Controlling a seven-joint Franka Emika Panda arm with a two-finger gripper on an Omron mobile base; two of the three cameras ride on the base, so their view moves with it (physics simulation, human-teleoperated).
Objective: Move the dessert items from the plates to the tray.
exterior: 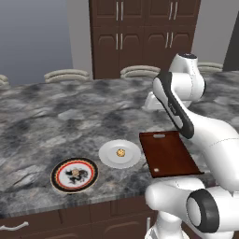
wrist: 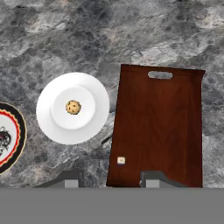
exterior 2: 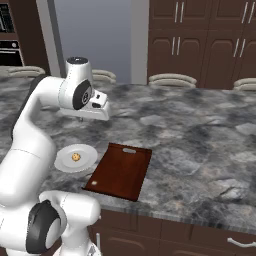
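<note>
A golden-tan cookie (wrist: 73, 107) lies in the middle of the plain white plate (wrist: 50, 127), which shows from the base too (exterior: 108, 158). Left of it sits the patterned plate (exterior: 59, 181) with its black rim and dark motif, cut by the hand view's left edge (wrist: 13, 114). The dark reddish-brown tray (wrist: 162, 122) lies right of the white plate, handle slot at the far end. A tiny pale piece (wrist: 121, 160) rests on the tray's near left corner (exterior: 156, 170). My gripper (wrist: 111, 181) hovers high over that corner, open, with nothing between its fingers.
Everything rests on a grey marble counter (exterior: 56, 121) whose front edge runs just below the plates. Chair backs (exterior: 66, 74) line the far side, with dark wooden cabinets (exterior: 140, 32) behind. My own arm (exterior: 186, 121) rises over the right of the tray.
</note>
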